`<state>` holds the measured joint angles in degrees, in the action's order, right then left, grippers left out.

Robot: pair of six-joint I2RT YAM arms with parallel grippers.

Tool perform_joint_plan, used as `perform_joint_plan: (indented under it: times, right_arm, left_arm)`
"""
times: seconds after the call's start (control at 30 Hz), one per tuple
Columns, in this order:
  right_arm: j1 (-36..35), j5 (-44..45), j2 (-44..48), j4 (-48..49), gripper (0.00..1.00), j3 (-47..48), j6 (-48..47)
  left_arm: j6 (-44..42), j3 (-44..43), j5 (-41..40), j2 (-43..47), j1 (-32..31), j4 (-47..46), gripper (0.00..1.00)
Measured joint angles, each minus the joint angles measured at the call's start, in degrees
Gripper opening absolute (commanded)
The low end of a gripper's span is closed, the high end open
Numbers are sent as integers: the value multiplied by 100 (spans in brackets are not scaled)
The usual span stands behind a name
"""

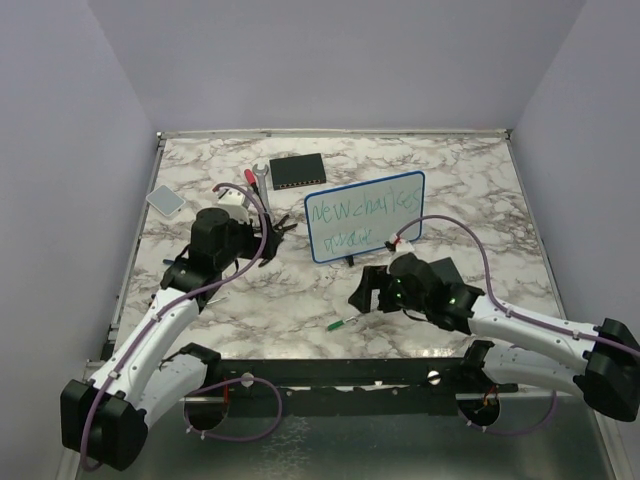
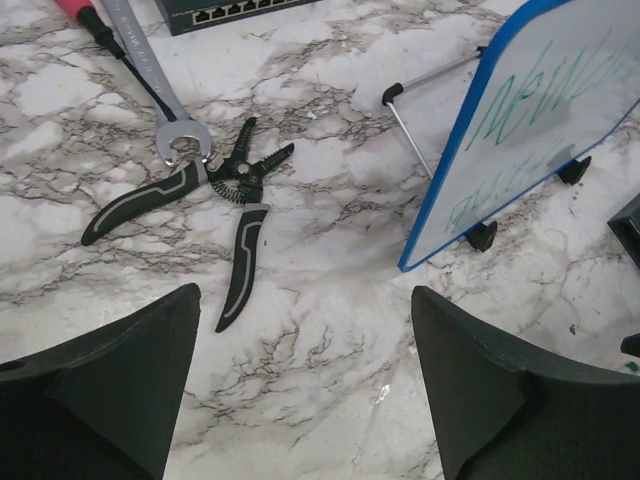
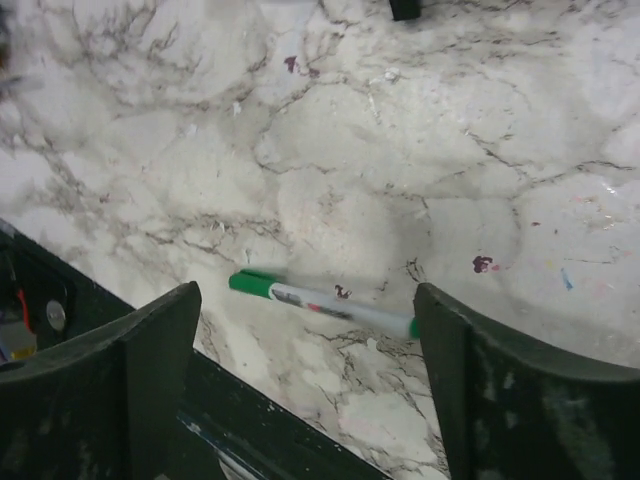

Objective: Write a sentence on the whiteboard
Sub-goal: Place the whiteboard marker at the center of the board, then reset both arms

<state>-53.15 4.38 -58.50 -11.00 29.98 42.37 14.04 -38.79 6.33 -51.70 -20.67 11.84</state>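
The whiteboard (image 1: 364, 216), white with a blue rim, stands tilted at the table's middle and also shows in the left wrist view (image 2: 520, 120). It bears the sentence (image 1: 362, 212) in green, two lines, the first reading about "new charges". A green-capped marker (image 3: 320, 300) lies loose on the marble, also in the top view (image 1: 343, 323). My right gripper (image 3: 310, 380) is open above it, the marker between the fingers but not touching. My left gripper (image 2: 305, 390) is open and empty, left of the board.
Black-handled pliers (image 2: 215, 205), a steel wrench (image 2: 160, 90) and a red-handled screwdriver (image 2: 100, 30) lie left of the board. A black box with ports (image 1: 298, 172) sits behind it. A grey pad (image 1: 165, 199) lies at far left. The table's front edge (image 3: 250, 420) is just below the marker.
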Motion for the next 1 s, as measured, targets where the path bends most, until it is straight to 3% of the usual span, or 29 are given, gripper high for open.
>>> perform_joint_plan:
  times: [0.1, 0.23, 0.47, 0.5, 0.77, 1.0]
  right_arm:
    - [52, 389, 2, -175, 99, 125, -63]
    - [369, 780, 55, -319, 100, 299, -214]
    - [1637, 1279, 752, -507, 100, 275, -608]
    - [2013, 1838, 1357, -481, 100, 223, -909]
    - [2026, 2861, 2378, 439, 100, 101, -2262]
    - [2033, 3296, 2590, 1045, 100, -96, -2994]
  left_arm:
    - [33, 0, -179, 0, 105, 13, 89]
    - [74, 0, -568, 7, 271, 74, 90]
    - [66, -11, -1521, 236, 450, 249, 91]
    - [-2, -35, -1954, 533, 459, 306, 92]
    - [-181, -166, -2647, 1040, 459, 269, 96]
    - [-271, -170, -2852, 1408, 459, 186, 99]
